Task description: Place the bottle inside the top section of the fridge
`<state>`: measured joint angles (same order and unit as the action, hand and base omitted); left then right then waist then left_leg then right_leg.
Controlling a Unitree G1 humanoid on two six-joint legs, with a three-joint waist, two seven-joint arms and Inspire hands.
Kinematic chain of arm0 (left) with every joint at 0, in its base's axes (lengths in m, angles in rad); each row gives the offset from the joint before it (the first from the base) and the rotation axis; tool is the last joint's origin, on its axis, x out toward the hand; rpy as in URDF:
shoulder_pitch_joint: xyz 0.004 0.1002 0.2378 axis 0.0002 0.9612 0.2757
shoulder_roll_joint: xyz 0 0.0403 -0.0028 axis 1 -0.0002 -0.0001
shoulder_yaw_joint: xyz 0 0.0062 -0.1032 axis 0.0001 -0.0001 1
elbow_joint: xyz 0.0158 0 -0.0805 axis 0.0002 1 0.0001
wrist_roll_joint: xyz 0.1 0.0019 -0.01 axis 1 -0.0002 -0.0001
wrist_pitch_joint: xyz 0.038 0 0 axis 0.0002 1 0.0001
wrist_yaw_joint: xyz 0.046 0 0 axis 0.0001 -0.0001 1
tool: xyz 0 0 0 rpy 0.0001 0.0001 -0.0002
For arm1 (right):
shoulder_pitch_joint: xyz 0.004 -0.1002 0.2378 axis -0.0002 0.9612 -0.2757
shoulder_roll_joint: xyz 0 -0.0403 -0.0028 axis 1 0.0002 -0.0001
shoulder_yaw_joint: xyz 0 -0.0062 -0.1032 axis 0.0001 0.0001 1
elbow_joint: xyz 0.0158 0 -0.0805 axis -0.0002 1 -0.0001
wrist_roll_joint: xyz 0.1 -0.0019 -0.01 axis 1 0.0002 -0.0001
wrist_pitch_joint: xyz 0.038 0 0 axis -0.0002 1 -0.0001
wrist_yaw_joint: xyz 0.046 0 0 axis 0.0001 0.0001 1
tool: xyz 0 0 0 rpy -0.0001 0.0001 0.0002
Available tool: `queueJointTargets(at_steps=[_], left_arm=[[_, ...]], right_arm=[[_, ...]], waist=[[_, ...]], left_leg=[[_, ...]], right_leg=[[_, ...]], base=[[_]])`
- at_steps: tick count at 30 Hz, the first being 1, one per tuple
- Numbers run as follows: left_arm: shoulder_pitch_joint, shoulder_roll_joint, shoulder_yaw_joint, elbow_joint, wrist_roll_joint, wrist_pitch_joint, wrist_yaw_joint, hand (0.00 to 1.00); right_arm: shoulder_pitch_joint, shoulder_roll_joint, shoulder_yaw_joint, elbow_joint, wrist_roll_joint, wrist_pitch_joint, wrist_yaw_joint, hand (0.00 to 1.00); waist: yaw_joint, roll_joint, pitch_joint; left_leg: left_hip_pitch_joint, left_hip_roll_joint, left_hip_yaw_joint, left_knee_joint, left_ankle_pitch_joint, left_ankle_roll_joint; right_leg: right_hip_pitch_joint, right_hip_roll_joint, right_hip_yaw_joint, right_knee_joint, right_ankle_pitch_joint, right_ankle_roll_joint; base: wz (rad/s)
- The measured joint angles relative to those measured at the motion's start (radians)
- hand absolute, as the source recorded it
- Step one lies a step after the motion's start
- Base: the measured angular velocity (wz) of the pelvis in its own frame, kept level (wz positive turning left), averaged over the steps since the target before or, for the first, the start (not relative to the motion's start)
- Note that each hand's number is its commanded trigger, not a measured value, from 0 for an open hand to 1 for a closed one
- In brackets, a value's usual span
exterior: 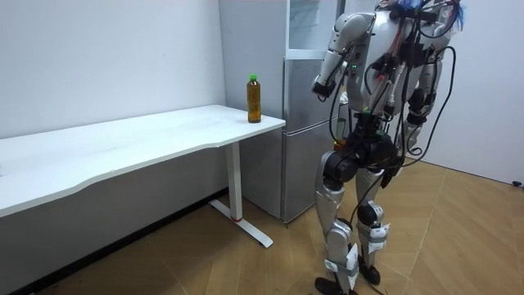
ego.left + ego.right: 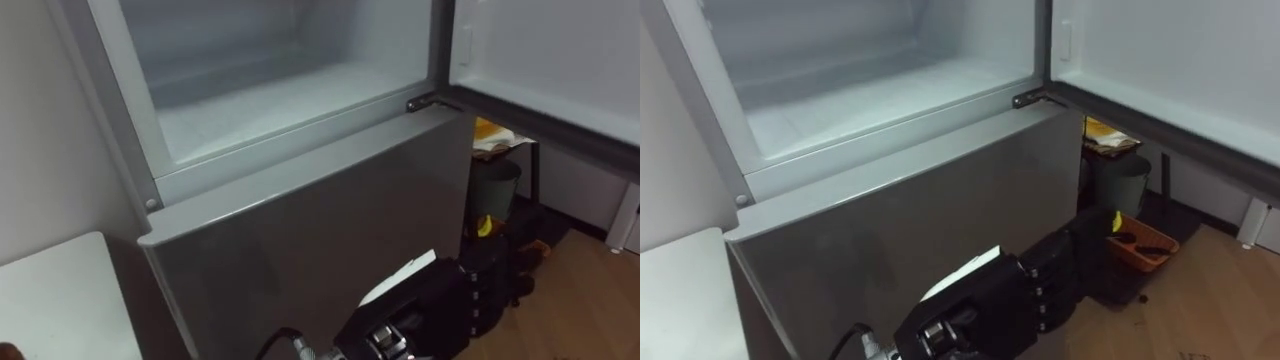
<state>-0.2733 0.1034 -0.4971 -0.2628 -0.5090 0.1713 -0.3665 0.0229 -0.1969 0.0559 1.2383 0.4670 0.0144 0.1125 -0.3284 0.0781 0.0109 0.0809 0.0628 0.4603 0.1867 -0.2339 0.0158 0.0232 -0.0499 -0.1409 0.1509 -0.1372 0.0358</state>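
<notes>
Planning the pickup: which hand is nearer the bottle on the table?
Left. The left hand is raised before the fridge, on the side toward the bottle; the right hand hangs at the robot's far side, farther off.

left hand [image 2: 1025, 290]: held out in front at chest height, elbow bent, back turned up, fingers relaxed.
right arm [image 1: 427, 86]: hangs beside the body.
stance: upright.

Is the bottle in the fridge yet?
Not yet. Done: the upper door is open, and the robot stands before the upper fridge. In hand: nothing; the left hand sits low before the lower door, without the bottle. Left: the bottle stands on the white table; it must be fetched and put inside.
</notes>
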Motion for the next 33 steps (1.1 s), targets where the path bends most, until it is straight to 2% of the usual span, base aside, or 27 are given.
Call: queueJointTargets(at_steps=[8,12,23,30,33], left_arm=[[0.0,0.001,0.0,0.0,-0.001,0.0,0.032,0.0],[0.0,0.001,0.0,-0.008,-0.001,0.0,0.036,0.0],[0.0,0.001,0.001,-0.025,-0.001,-0.011,0.054,0.0],[0.0,0.001,0.005,-0.025,0.001,-0.012,0.075,0.0],[0.0,0.001,0.006,-0.026,0.019,-0.023,0.076,0.0]], right_arm=[[-0.003,0.0,0.004,0.0,-0.004,0.0,-0.003,0.0],[-0.012,0.0,0.011,-0.001,-0.028,0.0,-0.007,0.0],[-0.024,0.0,0.023,0.0,-0.079,-0.001,-0.013,0.0],[-0.021,0.001,0.022,0.003,-0.079,-0.001,-0.01,0.0],[-0.021,0.001,0.023,0.003,-0.079,-0.001,-0.009,0.0]], waist=[[0.003,-0.004,0.0028],[0.007,-0.01,0.0058],[0.032,-0.017,0.004],[0.033,-0.018,0.0035],[0.038,-0.019,0.003]], left_leg=[[-0.007,0.003,-0.005,0.0,-0.002,-0.003],[-0.016,-0.005,-0.023,0.004,-0.002,-0.003],[-0.024,-0.006,-0.04,0.012,-0.001,-0.004],[-0.017,-0.007,-0.053,0.014,0.0,-0.004],[-0.017,-0.007,-0.057,0.015,0.001,-0.005]], right_leg=[[-0.004,0.002,-0.005,0.002,-0.004,-0.003],[-0.007,0.001,-0.011,0.0,-0.004,-0.002],[-0.005,-0.001,-0.026,0.0,-0.008,-0.002],[0.011,-0.001,-0.035,-0.001,-0.008,-0.002],[0.013,-0.001,-0.038,0.0,-0.008,-0.002]], base=[[0.01],[0.07],[0.04],[0.03],[0.04]])
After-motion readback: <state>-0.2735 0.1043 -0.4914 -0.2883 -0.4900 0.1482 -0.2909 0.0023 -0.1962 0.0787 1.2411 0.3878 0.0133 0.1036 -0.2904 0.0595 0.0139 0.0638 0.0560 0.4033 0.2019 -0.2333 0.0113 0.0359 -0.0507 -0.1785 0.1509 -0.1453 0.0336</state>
